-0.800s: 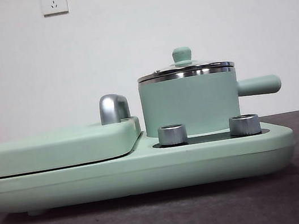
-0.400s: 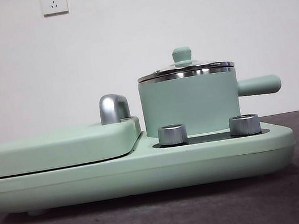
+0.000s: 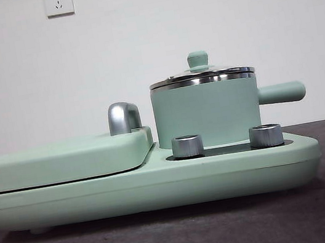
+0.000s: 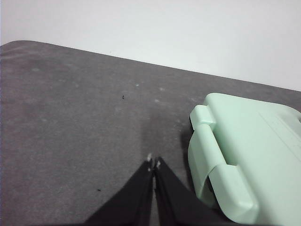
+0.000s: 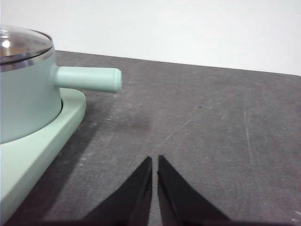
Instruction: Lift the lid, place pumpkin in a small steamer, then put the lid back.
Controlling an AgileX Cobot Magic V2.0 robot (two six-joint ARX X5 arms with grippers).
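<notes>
The small steamer (image 3: 206,113) stands on the right half of the mint-green appliance base (image 3: 148,186), its straight handle (image 3: 281,93) pointing right. The lid (image 3: 201,75) rests on the pot, knob up. In the right wrist view the small steamer (image 5: 23,94) and the lid (image 5: 21,43) sit off to one side of my right gripper (image 5: 154,162), which is shut over bare table. My left gripper (image 4: 154,164) is shut too, hovering over the table beside the end of the base (image 4: 244,155). The pumpkin is out of view. Neither gripper shows in the front view.
A wide flat mint-green cover (image 3: 63,160) with a chrome handle (image 3: 123,117) lies on the left half of the base. Two steel knobs (image 3: 187,146) stand at the front of the base. The table is dark grey; a white wall stands behind.
</notes>
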